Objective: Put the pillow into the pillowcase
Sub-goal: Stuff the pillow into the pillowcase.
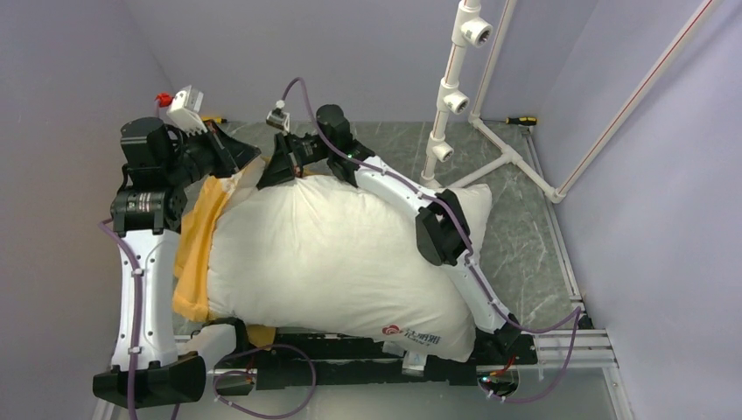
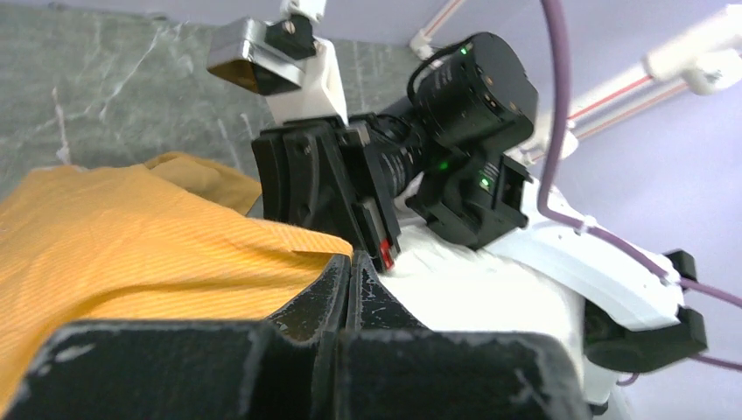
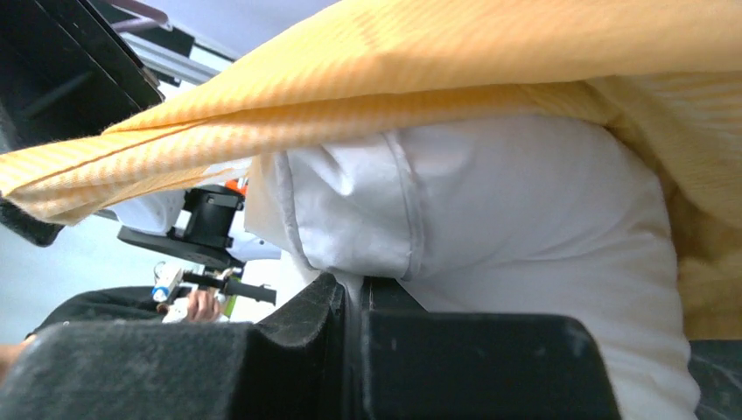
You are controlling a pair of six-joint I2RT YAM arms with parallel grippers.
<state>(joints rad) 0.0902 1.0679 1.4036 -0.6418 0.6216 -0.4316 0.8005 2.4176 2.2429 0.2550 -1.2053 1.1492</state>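
The plump white pillow (image 1: 332, 254) fills the middle of the table, its red logo (image 1: 391, 331) at the near end. The pillowcase (image 1: 197, 236) shows its orange-yellow side, bunched along the pillow's left and far-left end. My left gripper (image 2: 350, 261) is shut, and the pillowcase edge (image 2: 157, 236) runs into its tips. From the right wrist this fabric (image 3: 437, 61) hangs lifted above the pillow's corner (image 3: 367, 201). My right gripper (image 3: 354, 284) is shut, pinching white pillow fabric at that corner. Both grippers sit close together at the far-left end: left gripper (image 1: 238, 164), right gripper (image 1: 280, 168).
My right arm (image 1: 437, 227) lies across the pillow's far right side. A white pipe frame (image 1: 451, 96) stands at the back right, with a yellow-handled screwdriver (image 1: 521, 121) by the wall. Purple walls close in on three sides. Marbled tabletop (image 1: 525, 236) shows to the right.
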